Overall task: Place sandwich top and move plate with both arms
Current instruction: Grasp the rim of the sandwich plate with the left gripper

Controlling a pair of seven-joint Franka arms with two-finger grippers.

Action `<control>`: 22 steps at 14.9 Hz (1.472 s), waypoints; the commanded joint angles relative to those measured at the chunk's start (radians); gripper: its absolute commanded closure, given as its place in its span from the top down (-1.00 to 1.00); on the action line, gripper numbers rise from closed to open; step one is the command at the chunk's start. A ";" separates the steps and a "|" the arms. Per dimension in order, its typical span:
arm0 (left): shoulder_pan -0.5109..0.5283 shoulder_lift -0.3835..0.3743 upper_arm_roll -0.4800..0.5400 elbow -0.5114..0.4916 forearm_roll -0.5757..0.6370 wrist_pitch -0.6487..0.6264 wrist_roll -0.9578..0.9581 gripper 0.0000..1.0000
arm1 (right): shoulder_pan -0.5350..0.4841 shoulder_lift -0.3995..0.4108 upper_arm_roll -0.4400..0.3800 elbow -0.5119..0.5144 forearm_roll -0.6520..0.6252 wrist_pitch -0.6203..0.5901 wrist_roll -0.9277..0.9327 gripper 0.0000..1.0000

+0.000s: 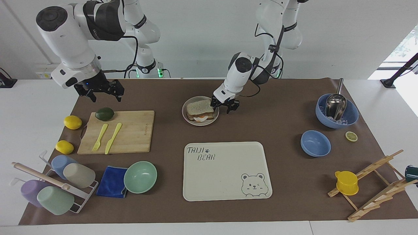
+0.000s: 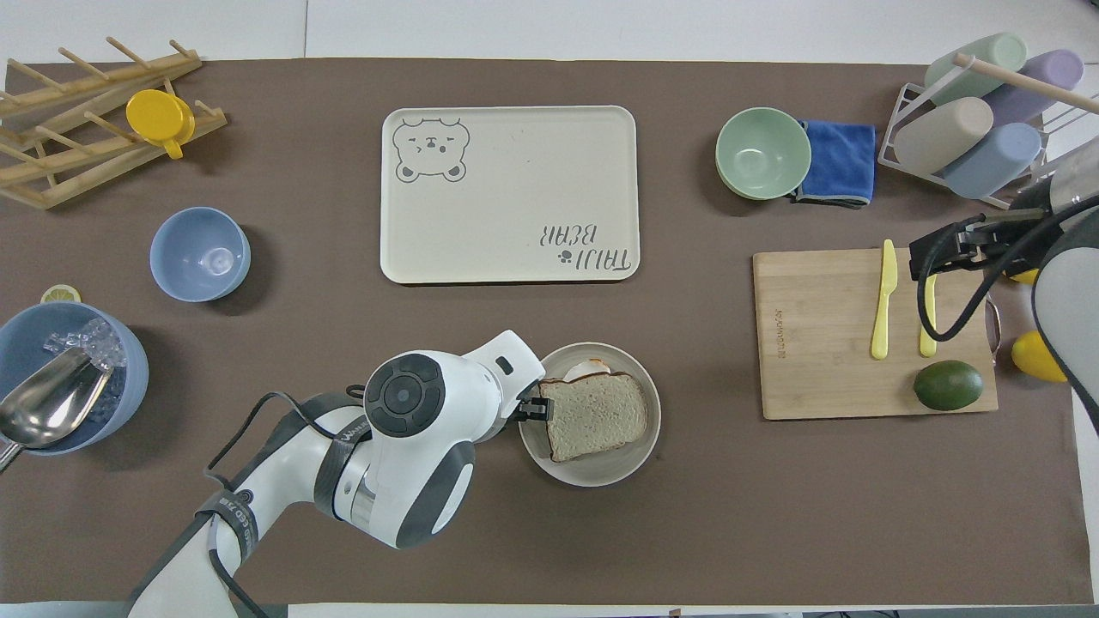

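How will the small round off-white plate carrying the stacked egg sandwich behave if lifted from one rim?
The small round off-white plate looks rigid and shallow, so it would likely tilt. The brown bread top slice sits loose and might slide. The left gripper is at one rim only; a second grip seems wise.

Mostly matt surfaces from where I sit.
I see a pale wooden cutting board (image 1: 120, 131) with visible grain, a shiny metal scoop (image 1: 335, 103), a soft blue cloth (image 1: 112, 182), a smooth matt off-white round plate (image 1: 188, 119) bearing a rough, porous brown bread slice (image 2: 596, 414), and a matt brown mat on the table (image 1: 281, 182).
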 commanded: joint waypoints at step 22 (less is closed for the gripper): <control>-0.027 0.022 0.015 -0.004 -0.036 0.043 0.002 -0.82 | 0.006 -0.010 -0.042 0.013 0.001 0.039 0.009 1.00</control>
